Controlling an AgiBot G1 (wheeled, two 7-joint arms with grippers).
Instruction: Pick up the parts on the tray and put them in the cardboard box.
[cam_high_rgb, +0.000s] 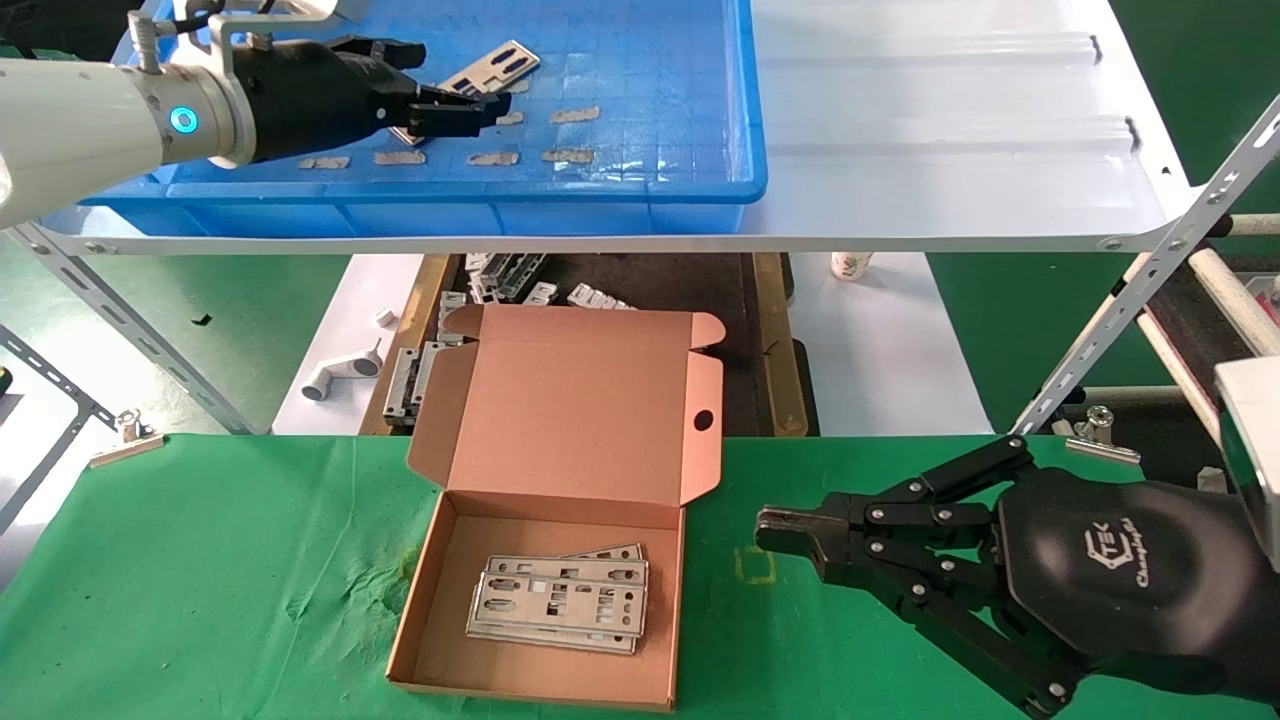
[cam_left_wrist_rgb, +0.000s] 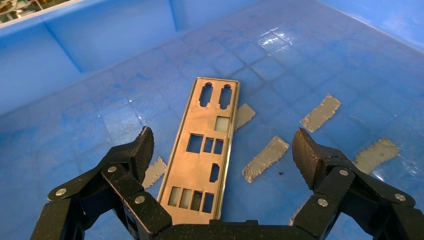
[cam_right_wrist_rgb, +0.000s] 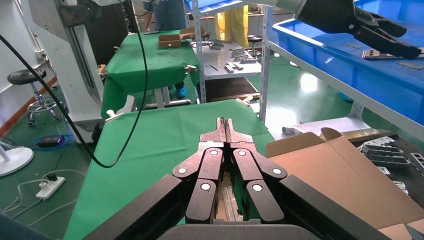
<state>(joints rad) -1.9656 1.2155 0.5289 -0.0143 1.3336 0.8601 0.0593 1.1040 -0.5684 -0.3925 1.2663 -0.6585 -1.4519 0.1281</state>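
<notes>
Left gripper (cam_high_rgb: 465, 105) inside the tray (cam_high_rgb: 640, 190), jaws spread wide, holding nothing, straddling one part (cam_left_wrist_rgb: 202, 150) that lies flat on the grid floor. Open floor on both sides of the plate; tape strips (cam_left_wrist_rgb: 265, 159) lie close by it. Plate is silver, long, narrow, with two slots at one end and square cutouts. Nearer the robot than the tray, the cardboard box (cam_high_rgb: 560, 520) stands open on the green cloth, plates (cam_high_rgb: 558, 602) stacked inside. Right of the box, right gripper (cam_high_rgb: 785, 535) sits closed, empty.
</notes>
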